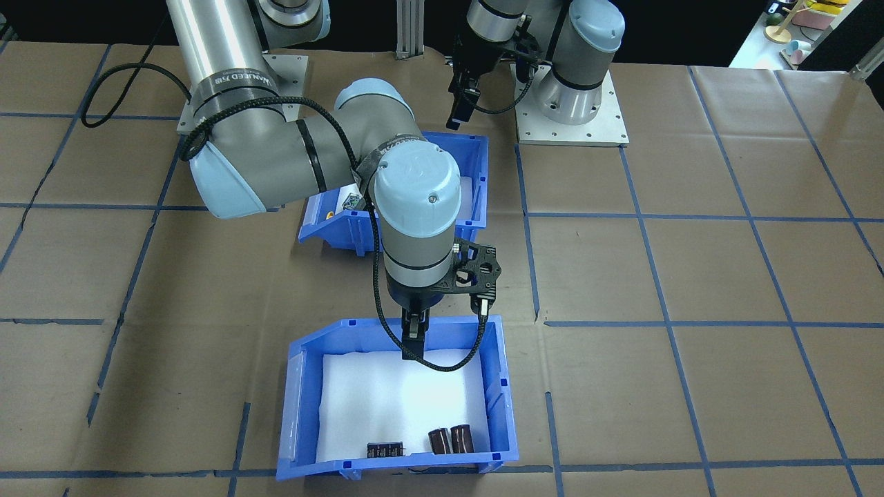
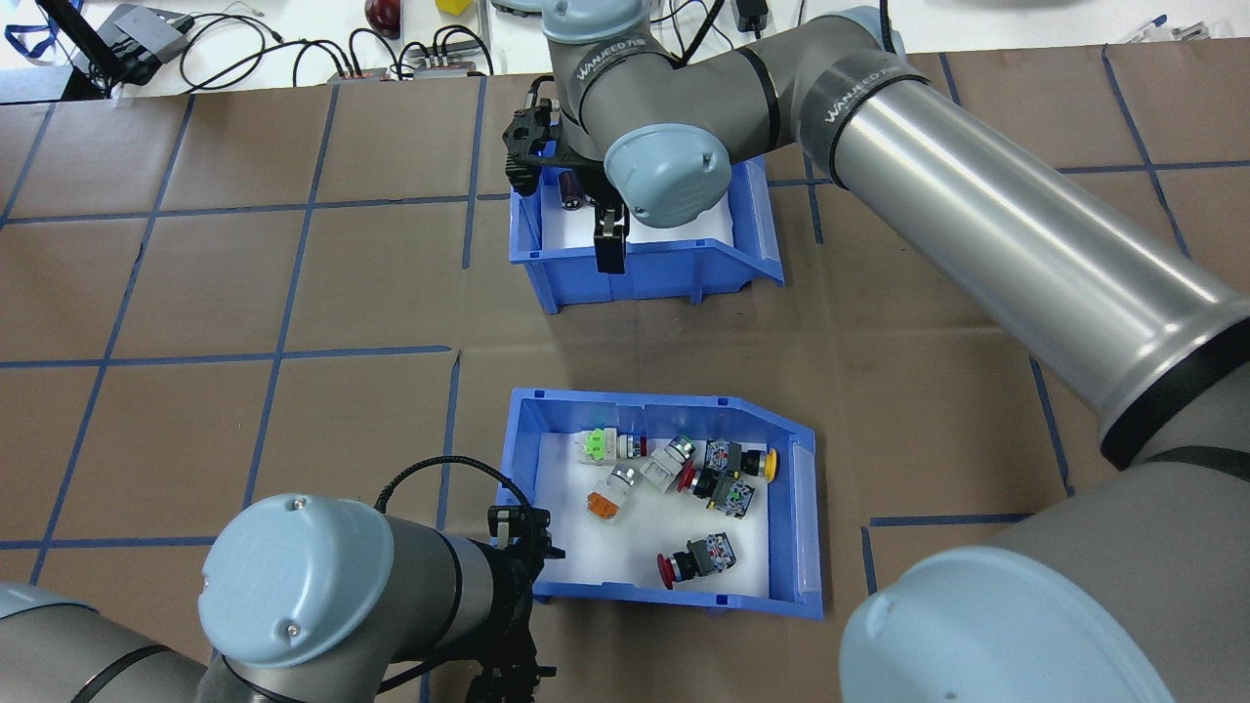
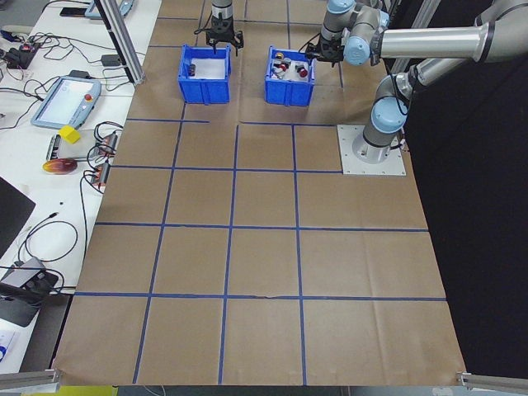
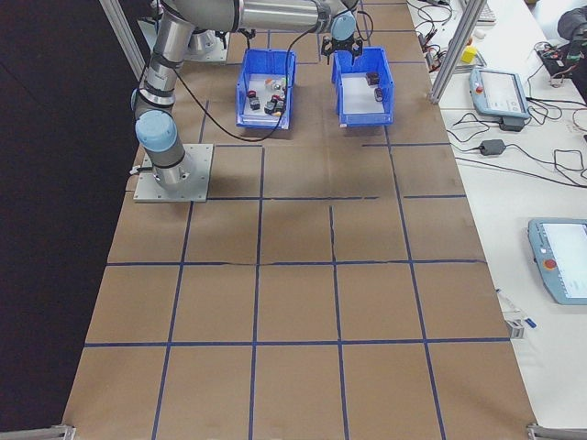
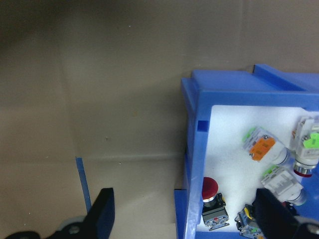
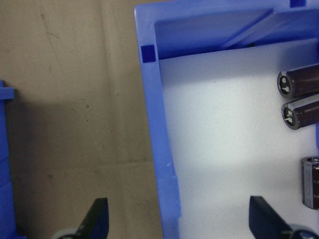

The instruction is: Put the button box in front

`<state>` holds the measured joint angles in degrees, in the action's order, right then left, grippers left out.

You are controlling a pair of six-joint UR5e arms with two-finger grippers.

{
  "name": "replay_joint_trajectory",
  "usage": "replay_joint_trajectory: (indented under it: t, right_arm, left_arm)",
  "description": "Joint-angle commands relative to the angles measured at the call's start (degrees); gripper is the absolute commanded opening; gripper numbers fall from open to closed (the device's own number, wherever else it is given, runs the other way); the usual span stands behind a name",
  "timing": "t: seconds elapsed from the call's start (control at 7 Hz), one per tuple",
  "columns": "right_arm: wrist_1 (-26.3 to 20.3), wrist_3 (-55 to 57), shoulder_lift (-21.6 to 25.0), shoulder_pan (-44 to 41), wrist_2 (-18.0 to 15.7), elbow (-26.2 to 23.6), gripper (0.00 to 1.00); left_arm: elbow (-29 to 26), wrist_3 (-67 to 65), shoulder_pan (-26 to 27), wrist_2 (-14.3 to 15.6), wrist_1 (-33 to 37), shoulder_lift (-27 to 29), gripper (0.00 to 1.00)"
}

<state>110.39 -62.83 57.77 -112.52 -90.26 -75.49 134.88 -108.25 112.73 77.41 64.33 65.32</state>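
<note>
A: Where is the button box (image 2: 781, 508) located?

B: On the paper-covered worktop (image 2: 293, 293), nearest the robot; a blue plastic bin, white-lined, with capped switches (image 2: 718, 478) inside.

A: And the jaws?

B: The left gripper (image 5: 187, 219) is spread wide astride its wall; the right gripper (image 6: 177, 224) likewise straddles the cylinder bin (image 2: 664, 268).

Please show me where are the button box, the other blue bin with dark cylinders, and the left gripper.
button box (image 2: 781, 420): overhead exterior view, on its blue far rim.
other blue bin (image 2: 645, 278): overhead exterior view, on its near blue wall.
left gripper (image 5: 187, 216): left wrist-mounted view, midway between the fingers, astride the box wall.
</note>
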Motion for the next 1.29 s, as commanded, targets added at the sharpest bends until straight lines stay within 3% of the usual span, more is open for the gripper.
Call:
replay_joint_trajectory:
  t: [0.0,0.29,0.57,0.71,0.86,1.14]
  right_arm:
    - [2.5,0.7,-1.8,-0.3,0.0,-2.9,1.0]
    - [3.4,0.9,-2.2,-0.6,0.0,-3.0,1.0]
    - [5.8,0.7,-2.0,-0.6,-1.6,-2.6,0.46]
    - [5.8,0.6,-2.0,-0.6,-2.4,-2.6,0.27]
    - [5.8,0.3,-2.0,-0.6,-4.0,-2.6,0.15]
    - [5.8,0.1,-1.3,-0.2,-4.3,-1.7,0.13]
  left_arm:
    - [0.0,0.2,2.1,0.0,-4.2,4.3,0.99]
    - [0.1,0.1,2.2,0.1,-6.7,7.3,0.99]
    - [0.2,-0.1,2.6,0.0,-7.2,8.2,0.99]
    - [0.2,-0.3,2.8,0.0,-8.0,9.8,0.99]
    - [0.2,-0.6,3.6,0.1,-11.3,12.3,0.99]
    - [0.3,-2.9,6.4,1.2,-13.1,14.7,0.99]
